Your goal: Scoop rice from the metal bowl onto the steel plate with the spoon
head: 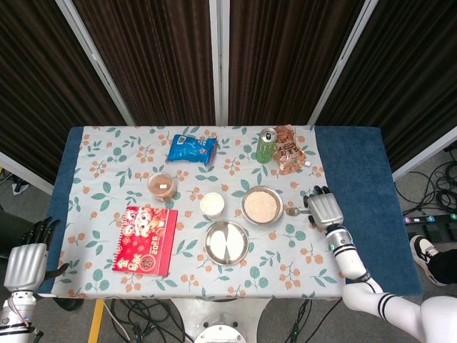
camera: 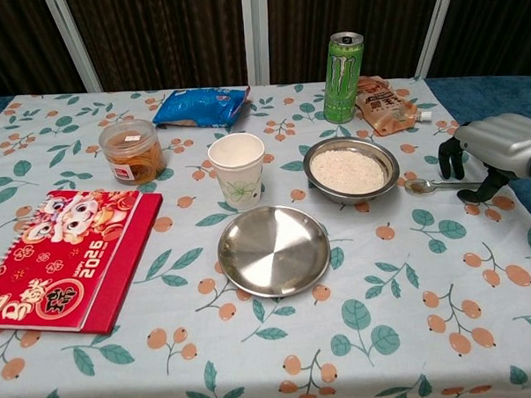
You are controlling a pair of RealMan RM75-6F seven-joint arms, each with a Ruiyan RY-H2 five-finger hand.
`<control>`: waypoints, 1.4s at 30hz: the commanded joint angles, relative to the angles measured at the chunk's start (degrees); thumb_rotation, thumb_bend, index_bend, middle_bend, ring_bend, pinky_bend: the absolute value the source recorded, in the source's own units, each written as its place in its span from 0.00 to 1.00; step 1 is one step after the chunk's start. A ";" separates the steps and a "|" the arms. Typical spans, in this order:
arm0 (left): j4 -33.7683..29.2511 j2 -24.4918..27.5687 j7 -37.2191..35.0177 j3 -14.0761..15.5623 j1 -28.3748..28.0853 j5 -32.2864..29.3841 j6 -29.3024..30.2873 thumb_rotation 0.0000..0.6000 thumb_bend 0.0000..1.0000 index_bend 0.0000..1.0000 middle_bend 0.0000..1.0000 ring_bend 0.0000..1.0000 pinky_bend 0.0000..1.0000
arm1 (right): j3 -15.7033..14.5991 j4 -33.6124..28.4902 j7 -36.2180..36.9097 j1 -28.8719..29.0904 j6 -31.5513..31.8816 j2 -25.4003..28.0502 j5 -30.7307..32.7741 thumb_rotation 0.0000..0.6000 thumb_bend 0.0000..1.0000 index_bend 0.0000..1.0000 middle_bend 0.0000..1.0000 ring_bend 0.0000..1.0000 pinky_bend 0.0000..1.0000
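The metal bowl of white rice sits right of centre. In front of it lies the steel plate, bare. The spoon lies flat on the cloth just right of the bowl, handle pointing right. My right hand hovers over the spoon's handle, fingers curled downward and apart, holding nothing. My left hand hangs open off the table's left front corner, seen only in the head view.
A paper cup stands left of the bowl. A green can and a snack pouch stand behind it. A lidded jar, a blue bag and a red notebook fill the left side.
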 commanded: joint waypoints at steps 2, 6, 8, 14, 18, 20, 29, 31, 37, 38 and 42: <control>0.18 -0.15 -0.17 0.04 0.07 -0.03 -0.01 1.00 0.07 0.18 0.19 0.12 0.22 | -0.02 0.07 -0.02 0.03 -0.33 0.23 0.20 1.00 0.24 0.48 0.46 0.17 0.19; 0.31 -0.27 -0.27 0.06 0.07 0.11 0.03 1.00 0.07 0.18 0.19 0.12 0.22 | 0.02 -0.15 -0.06 0.04 -0.72 0.51 0.56 1.00 0.26 0.49 0.46 0.18 0.19; 0.40 -0.32 -0.31 -0.01 0.06 0.10 0.05 1.00 0.07 0.18 0.19 0.12 0.22 | 0.10 -0.22 0.01 0.03 -0.76 0.58 0.73 1.00 0.26 0.49 0.47 0.18 0.19; 0.49 -0.40 -0.31 0.08 0.13 0.01 -0.07 1.00 0.07 0.18 0.19 0.12 0.22 | 0.18 -0.27 0.15 -0.01 -1.03 0.65 1.21 1.00 0.26 0.51 0.49 0.19 0.19; 0.58 -0.53 -0.29 0.04 0.10 -0.03 -0.13 1.00 0.07 0.18 0.19 0.12 0.22 | 0.17 -0.21 0.19 0.03 -1.22 0.49 1.44 1.00 0.26 0.52 0.50 0.20 0.19; 0.63 -0.54 -0.27 0.05 0.11 -0.04 -0.14 1.00 0.07 0.18 0.19 0.12 0.22 | 0.20 -0.06 0.16 0.08 -1.37 0.42 1.59 1.00 0.26 0.52 0.50 0.20 0.19; 0.60 -0.47 -0.32 -0.09 0.03 -0.27 -0.36 1.00 0.07 0.18 0.19 0.12 0.22 | 0.30 0.42 0.30 0.21 -1.87 0.27 2.11 1.00 0.27 0.52 0.51 0.21 0.20; 0.63 -0.48 -0.32 -0.13 0.03 -0.24 -0.30 1.00 0.07 0.18 0.19 0.12 0.22 | 0.28 0.32 0.37 0.23 -1.95 0.29 2.14 1.00 0.27 0.53 0.52 0.22 0.20; 0.72 -0.52 -0.46 -0.10 0.21 -0.18 -0.02 1.00 0.07 0.18 0.19 0.12 0.22 | 0.33 -0.03 0.42 0.33 -2.20 0.55 2.35 1.00 0.31 0.56 0.55 0.25 0.20; 0.74 -0.54 -0.47 -0.08 0.24 -0.18 0.01 1.00 0.07 0.18 0.19 0.12 0.22 | 0.31 -0.15 0.40 0.32 -2.12 0.64 2.31 1.00 0.31 0.57 0.55 0.25 0.20; 0.75 -0.56 -0.57 -0.04 0.38 -0.18 0.13 1.00 0.07 0.18 0.19 0.12 0.22 | 0.32 -1.86 0.60 0.18 -1.14 1.94 1.54 1.00 0.33 0.59 0.57 0.27 0.20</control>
